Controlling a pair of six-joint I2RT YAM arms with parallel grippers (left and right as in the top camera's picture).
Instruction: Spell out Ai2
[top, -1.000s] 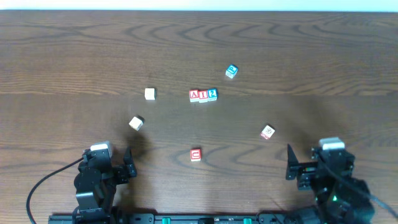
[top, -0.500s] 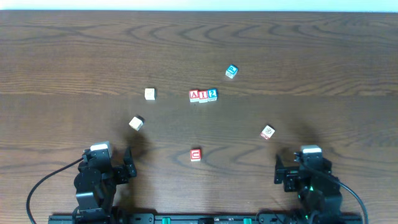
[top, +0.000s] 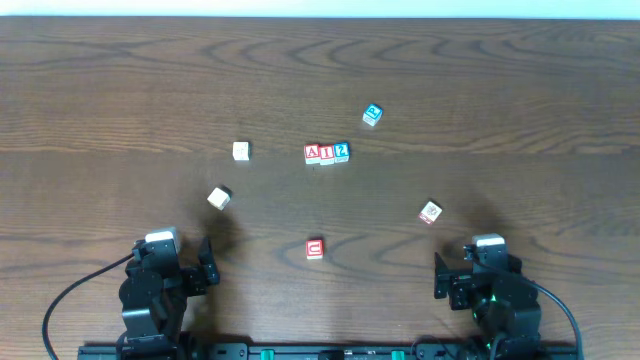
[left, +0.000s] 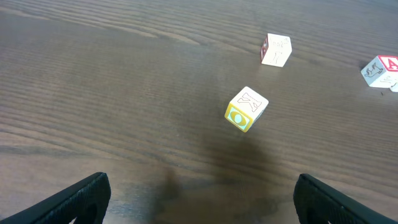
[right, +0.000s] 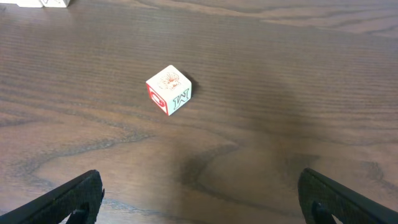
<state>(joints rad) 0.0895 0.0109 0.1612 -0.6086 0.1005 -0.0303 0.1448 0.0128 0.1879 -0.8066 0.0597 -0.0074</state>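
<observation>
Item: A-I-2 block row (top: 327, 153), blocks touching, mid-tabletop (top: 520, 100), long axis left-to-right. I judge the word spelled. It lies ahead of and between the arms, about equally near. I see left end effector (left: 200, 200) and right end effector (right: 200, 200) released, empty.

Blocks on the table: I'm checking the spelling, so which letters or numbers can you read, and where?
"A": left block of the row.
"I": middle block.
"2": right block.
"N", likely: green-lettered block.
Other loose blocks: "K" on the yellow-sided one, "C" or "U" on the red one.
</observation>
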